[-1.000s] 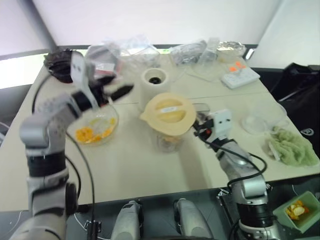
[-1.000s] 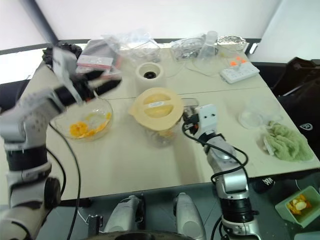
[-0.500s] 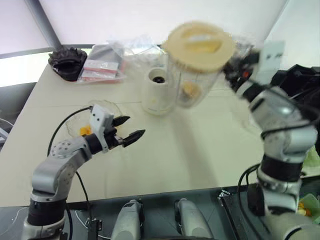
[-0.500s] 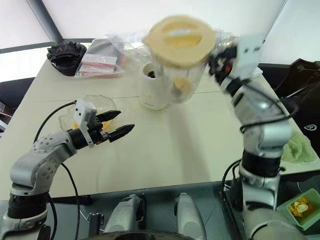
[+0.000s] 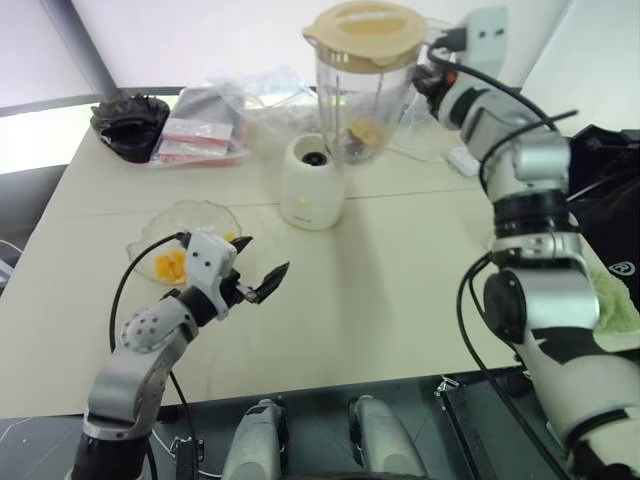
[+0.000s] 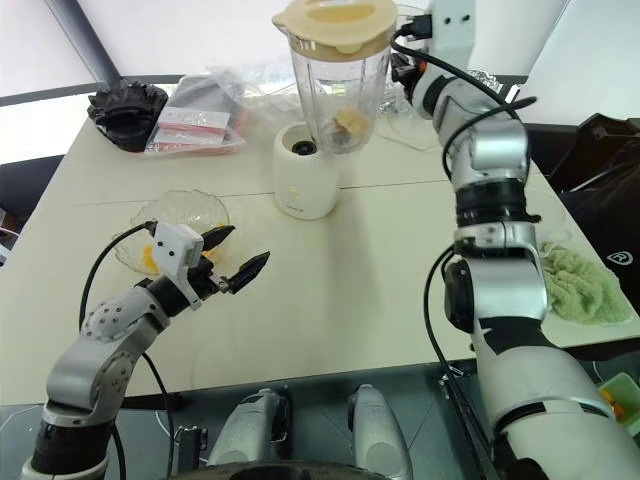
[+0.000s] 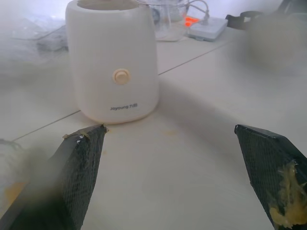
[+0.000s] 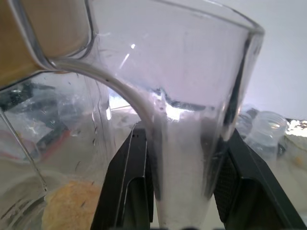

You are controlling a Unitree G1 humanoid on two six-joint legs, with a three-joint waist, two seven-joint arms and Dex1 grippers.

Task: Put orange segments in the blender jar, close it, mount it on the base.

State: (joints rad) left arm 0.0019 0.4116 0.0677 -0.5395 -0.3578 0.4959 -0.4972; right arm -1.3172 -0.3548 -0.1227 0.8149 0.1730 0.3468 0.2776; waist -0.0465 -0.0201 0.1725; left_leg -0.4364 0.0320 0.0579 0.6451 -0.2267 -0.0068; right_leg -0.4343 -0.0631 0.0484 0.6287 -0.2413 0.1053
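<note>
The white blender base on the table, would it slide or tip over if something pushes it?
The base is squat and wide, so it probably resists tipping. It looks smooth and stands on a smooth table, so a sideways push may slide it. As a motor unit, it is probably heavy for its size.

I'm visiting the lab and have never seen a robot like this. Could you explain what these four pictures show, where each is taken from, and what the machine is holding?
It is a humanoid robot with two arms, each ending in two black fingers. Two pictures come from cameras on its head, looking down over a cream table. The other two come from cameras on its wrists, looking along the fingers. The right gripper is clamped on the handle of the blender jar, held in the air above the base. The jar wears its lid, with orange segments inside. The left gripper hangs open and empty over the table, near a glass bowl holding more fruit. Plastic bags lie at the far side.
</note>
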